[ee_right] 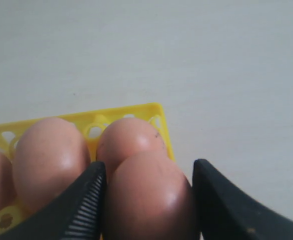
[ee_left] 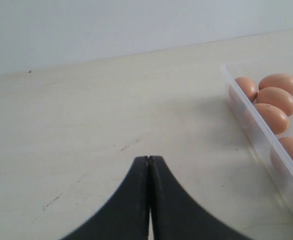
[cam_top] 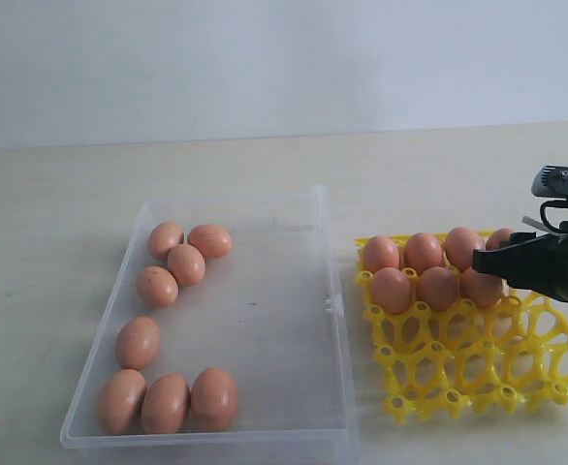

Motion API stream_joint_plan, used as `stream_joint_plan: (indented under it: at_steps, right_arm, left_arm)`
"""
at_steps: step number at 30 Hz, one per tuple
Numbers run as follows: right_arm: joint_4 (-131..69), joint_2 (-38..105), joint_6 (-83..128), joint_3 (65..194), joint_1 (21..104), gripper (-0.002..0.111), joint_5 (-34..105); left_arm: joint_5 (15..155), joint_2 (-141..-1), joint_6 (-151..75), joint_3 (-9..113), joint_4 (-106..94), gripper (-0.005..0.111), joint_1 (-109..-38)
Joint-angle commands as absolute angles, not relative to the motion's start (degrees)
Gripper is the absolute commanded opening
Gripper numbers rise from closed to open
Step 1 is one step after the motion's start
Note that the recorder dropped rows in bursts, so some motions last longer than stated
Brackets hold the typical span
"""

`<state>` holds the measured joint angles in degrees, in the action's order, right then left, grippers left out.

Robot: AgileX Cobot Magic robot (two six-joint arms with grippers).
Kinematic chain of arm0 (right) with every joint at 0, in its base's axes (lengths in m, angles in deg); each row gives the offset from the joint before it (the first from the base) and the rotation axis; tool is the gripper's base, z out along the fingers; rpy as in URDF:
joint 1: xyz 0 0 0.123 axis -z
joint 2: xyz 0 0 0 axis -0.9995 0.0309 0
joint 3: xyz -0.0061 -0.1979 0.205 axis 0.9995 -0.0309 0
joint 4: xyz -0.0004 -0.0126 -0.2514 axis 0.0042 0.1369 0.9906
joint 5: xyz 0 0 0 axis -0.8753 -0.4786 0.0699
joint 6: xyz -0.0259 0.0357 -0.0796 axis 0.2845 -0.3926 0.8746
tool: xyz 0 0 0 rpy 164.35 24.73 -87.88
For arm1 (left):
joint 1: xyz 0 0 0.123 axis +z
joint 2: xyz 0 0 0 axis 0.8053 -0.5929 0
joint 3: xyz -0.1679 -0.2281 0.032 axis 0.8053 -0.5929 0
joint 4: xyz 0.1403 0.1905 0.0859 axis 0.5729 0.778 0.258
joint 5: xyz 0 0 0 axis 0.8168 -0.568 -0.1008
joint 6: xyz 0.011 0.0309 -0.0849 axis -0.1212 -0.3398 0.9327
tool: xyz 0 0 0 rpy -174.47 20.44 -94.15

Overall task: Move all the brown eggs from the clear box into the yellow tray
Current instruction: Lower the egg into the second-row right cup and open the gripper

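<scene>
Right tool (cam_top: 478,260): low over the far right part of the yellow tray (cam_top: 478,373); fingers (ee_right: 86,205) set against both flanks of one egg, no gap showing on either side in the wrist view; clamped on it.
Gripped egg (ee_right: 149,200): between the fingers, in the tray's second row from the far edge, fourth along counting from the clear box (cam_top: 334,320).
Crowding the tool: a second-row egg (ee_right: 49,160) just beside the outside of one finger; a far-row egg (ee_right: 129,137) right behind the gripped egg, near the tray's corner; bare bench (ee_right: 211,75) past the other finger.
Tray eggs (cam_top: 424,252): four in the far row, three in the second row not counting the gripped egg; the last of the far row partly hidden behind the arm (cam_top: 565,266).
Tray position: flat on the bench, just beside the clear box, on its right in the exterior view.
Box eggs (cam_top: 166,403): eight on the box floor; four clustered at the far left corner, one alone midway along the left wall, three side by side at the near left corner; well apart from the right tool.
Left tool (ee_left: 148,159): fingers pressed together with nothing between them, above bare bench just outside the box wall, several box eggs visible through that wall.
</scene>
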<state>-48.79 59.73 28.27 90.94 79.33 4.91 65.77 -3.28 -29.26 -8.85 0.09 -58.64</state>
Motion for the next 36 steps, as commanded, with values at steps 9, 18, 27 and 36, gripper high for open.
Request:
stream_joint_plan:
  at_steps: [9,18,27,36]
  right_arm:
    - [-47.21,59.73,26.85,90.77,79.59,0.043,4.07]
    - [-47.21,59.73,26.85,90.77,79.59,0.043,4.07]
    - [-47.21,59.73,26.81,90.77,79.59,0.057,4.07]
    - [-47.21,59.73,26.57,90.77,79.59,0.057,4.07]
  left_arm:
    - [66.56,-3.32,-29.01,-8.62,0.0,0.0,-58.83]
    - [66.56,-3.32,-29.01,-8.62,0.0,0.0,-58.83]
    - [66.56,-3.32,-29.01,-8.62,0.0,0.0,-58.83]
    - [66.56,-3.32,-29.01,-8.62,0.0,0.0,-58.83]
